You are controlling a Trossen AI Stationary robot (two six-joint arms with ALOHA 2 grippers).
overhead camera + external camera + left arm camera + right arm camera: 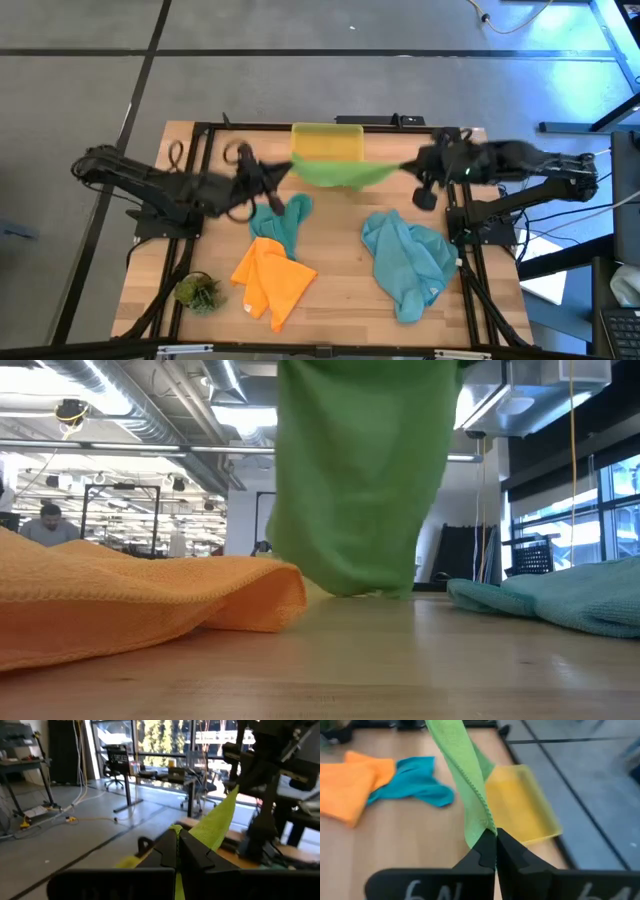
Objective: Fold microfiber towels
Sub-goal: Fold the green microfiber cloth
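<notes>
A green microfiber towel [340, 172] hangs stretched between my two grippers in front of the yellow bin [327, 140]. My left gripper [285, 172] is shut on its left end and my right gripper [410, 165] on its right end. In the low view the green towel [360, 480] hangs as a wide curtain, with its lower edge down near the table top. An orange towel [272, 280], a small teal towel [285, 222] and a larger teal towel [408, 262] lie crumpled on the table nearer the front. My left gripper pinches the green towel's left end [186, 831] between its two shut fingers, coming level from the table's left. From the fingertips the cloth runs as a taut band toward the other arm. My right gripper pinches the towel's stitched edge [487, 826] at the right end between its shut fingers, slanting down from the table's right. The cloth rises from the fingertips in a folded strip, and the rest hangs below.
The yellow bin stands at the table's far edge, right behind the hanging towel. A small green plant tuft [198, 292] sits at the near left corner. Bare wood [340, 270] lies between the orange towel and the larger teal one.
</notes>
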